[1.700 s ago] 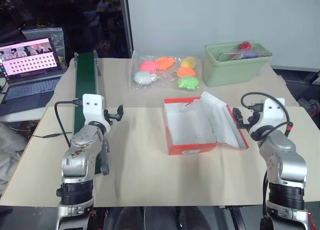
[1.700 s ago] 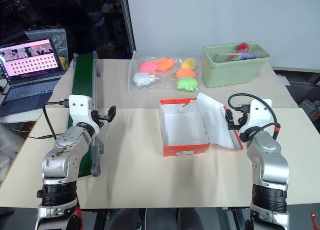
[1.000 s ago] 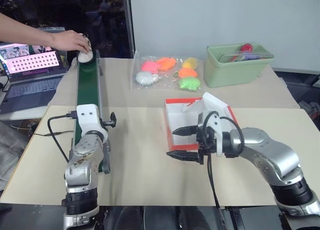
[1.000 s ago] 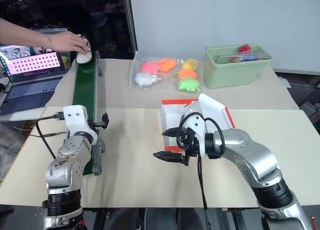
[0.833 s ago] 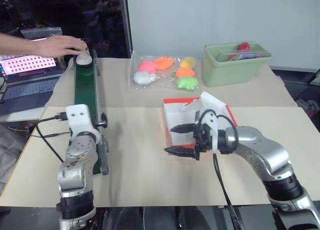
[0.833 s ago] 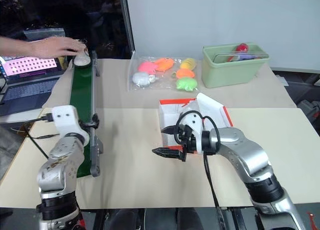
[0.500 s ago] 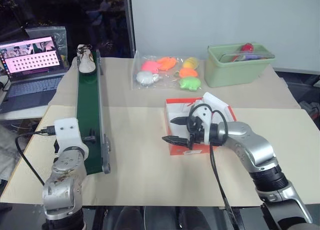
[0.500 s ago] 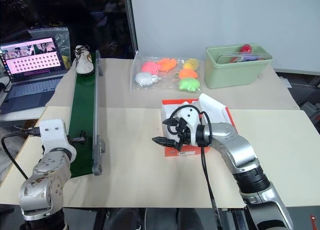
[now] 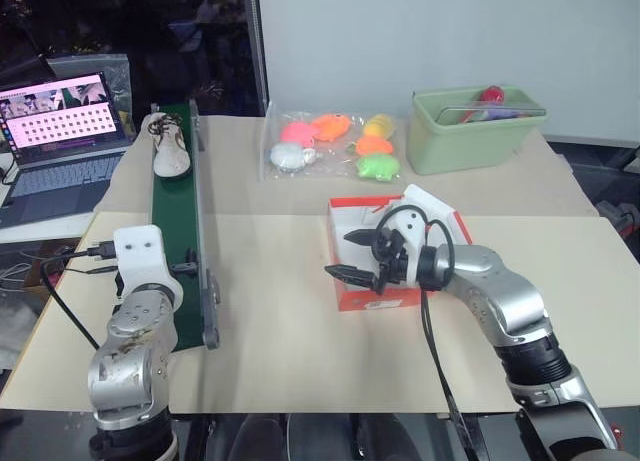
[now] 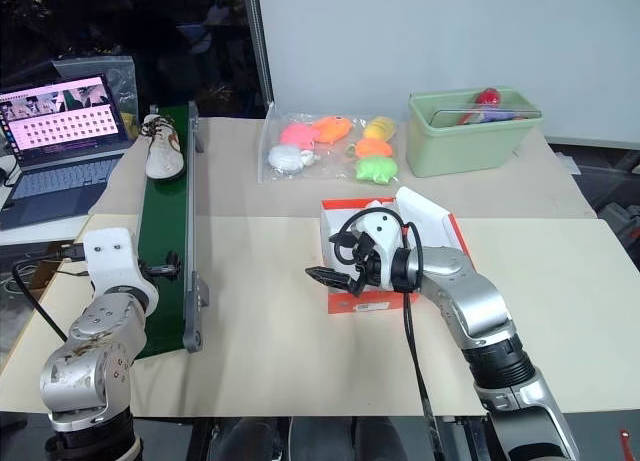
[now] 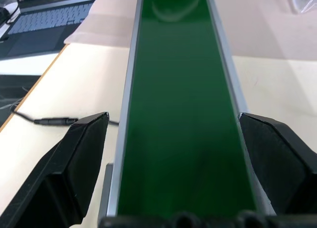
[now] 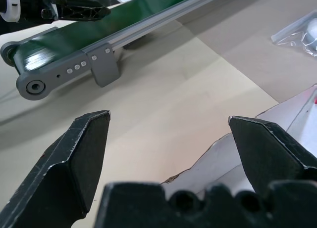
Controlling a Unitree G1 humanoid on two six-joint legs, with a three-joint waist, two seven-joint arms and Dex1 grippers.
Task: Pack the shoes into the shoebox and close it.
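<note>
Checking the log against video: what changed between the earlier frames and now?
A person's hand set a white sneaker on the far end of the green conveyor, then withdrew. The right gripper swung from beside the shoebox to its near-left corner, open. The left gripper pulled back, open. The shoebox stayed open and empty.

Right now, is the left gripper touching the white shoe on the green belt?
Apart. In the left eye view the shoe lies at the far end of the belt, while the open left gripper is at the near end, with bare belt between them.
</note>
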